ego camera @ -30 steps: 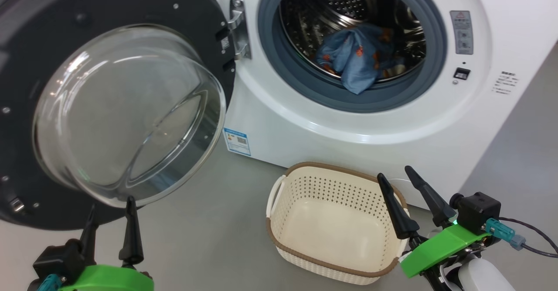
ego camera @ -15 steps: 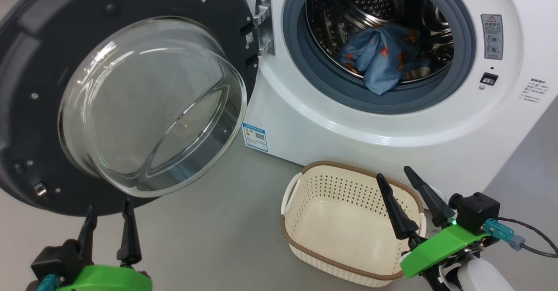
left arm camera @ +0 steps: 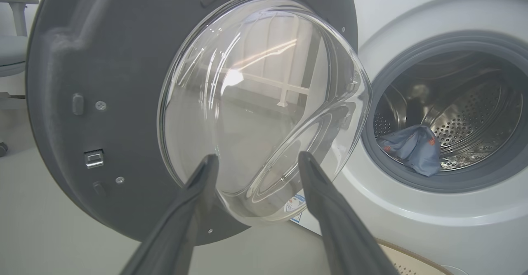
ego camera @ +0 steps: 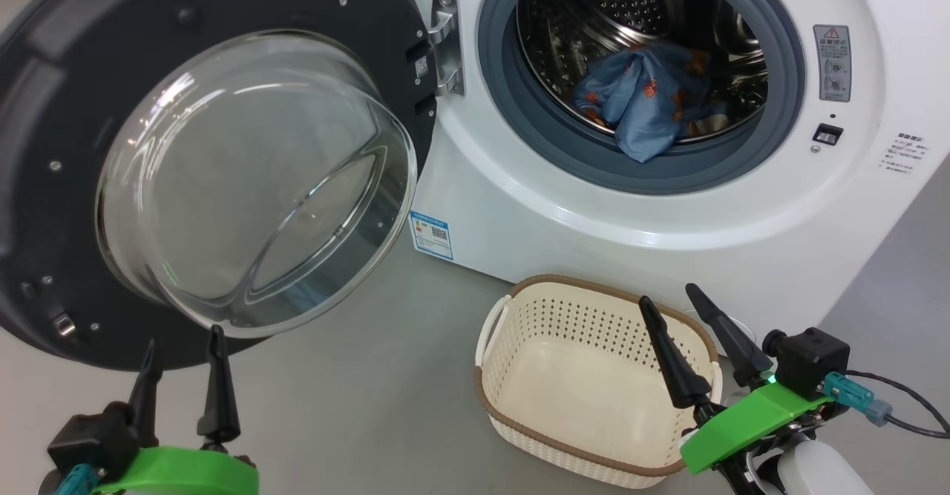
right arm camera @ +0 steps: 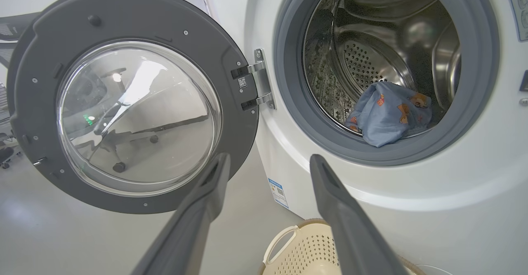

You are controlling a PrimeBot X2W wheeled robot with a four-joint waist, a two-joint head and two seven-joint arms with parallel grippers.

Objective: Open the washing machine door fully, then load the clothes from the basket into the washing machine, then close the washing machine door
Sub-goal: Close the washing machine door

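Grey floor point(ego camera: 371, 406): cream perforated basket point(ego camera: 534, 324) empty, blue printed cloth point(ego camera: 638, 102) in steel drum point(ego camera: 594, 5); left gripper point(ego camera: 184, 337), right gripper point(ego camera: 668, 294) wide, empty; black-rimmed glass door point(ego camera: 67, 72) likely needs closing

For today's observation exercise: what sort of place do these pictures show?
Probably a laundry area or test room: a white front-loading washing machine with its door open, a basket on a bare grey floor.

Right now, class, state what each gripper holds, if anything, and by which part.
Nothing is held. The left gripper and right gripper stand open and empty; the clothes lie inside the washing machine.
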